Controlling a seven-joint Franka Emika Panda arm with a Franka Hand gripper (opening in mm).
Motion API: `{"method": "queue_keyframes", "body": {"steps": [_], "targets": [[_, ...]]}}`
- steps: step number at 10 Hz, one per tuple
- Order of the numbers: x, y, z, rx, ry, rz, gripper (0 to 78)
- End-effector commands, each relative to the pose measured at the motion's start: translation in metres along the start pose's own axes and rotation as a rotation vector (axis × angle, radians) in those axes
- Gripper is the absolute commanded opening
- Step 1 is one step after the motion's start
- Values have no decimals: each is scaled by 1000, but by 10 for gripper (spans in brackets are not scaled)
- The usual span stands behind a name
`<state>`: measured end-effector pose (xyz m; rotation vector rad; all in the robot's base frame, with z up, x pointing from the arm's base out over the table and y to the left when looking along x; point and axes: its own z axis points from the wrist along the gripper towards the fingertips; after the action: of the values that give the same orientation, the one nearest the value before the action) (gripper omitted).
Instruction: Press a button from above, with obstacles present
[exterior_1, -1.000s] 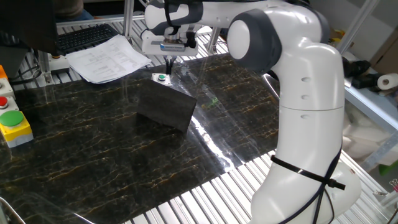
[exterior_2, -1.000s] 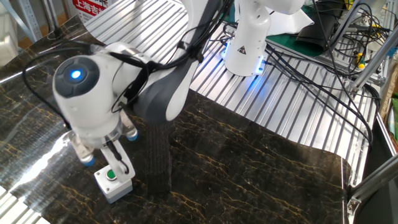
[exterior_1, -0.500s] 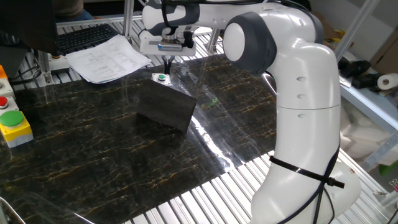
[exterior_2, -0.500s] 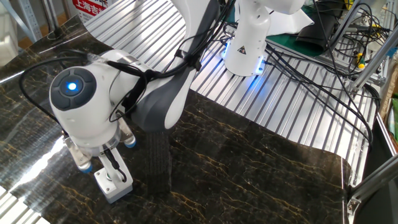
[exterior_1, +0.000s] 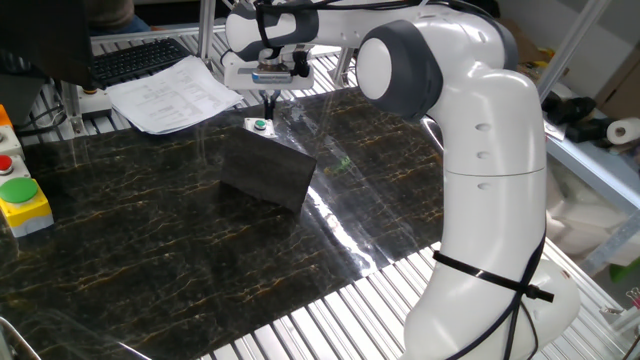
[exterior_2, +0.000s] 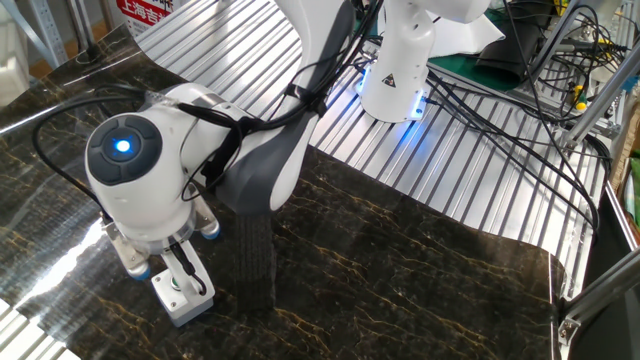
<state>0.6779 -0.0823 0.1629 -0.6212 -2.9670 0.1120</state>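
The small white-grey button box (exterior_1: 258, 126) with its tiny green button (exterior_1: 260, 125) sits at the far side of the dark marbled table, just behind the dark grey-black block (exterior_1: 268, 172). My gripper (exterior_1: 268, 108) hangs straight above the button, fingers pressed together in one thin dark stem, tips just over the box. In the other fixed view the fingers (exterior_2: 183, 272) reach down over the box (exterior_2: 184, 298) and partly hide the green button. There the block (exterior_2: 256, 255) stands edge-on just right of the box.
A yellow box with a large green push-button (exterior_1: 22, 197) and a red button (exterior_1: 6, 165) stand at the left edge. Papers (exterior_1: 175, 92) and a keyboard (exterior_1: 135, 58) lie behind the table. The arm's white base (exterior_1: 490, 230) stands at the right.
My gripper has shifted slightly left and lower over the button box. In the other fixed view the green button, visible one second ago, is now partly hidden by the fingers.
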Motion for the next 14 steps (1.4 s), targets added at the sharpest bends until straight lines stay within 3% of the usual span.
{"method": "queue_keyframes", "body": {"steps": [1,11,12,14], "targets": [[-2,-1,-2,33,-16,-9,774],[-2,-1,-2,33,-16,-9,774],[-9,-7,2,100,-20,-28,774],[-9,-8,1,100,-20,-29,774]]}}
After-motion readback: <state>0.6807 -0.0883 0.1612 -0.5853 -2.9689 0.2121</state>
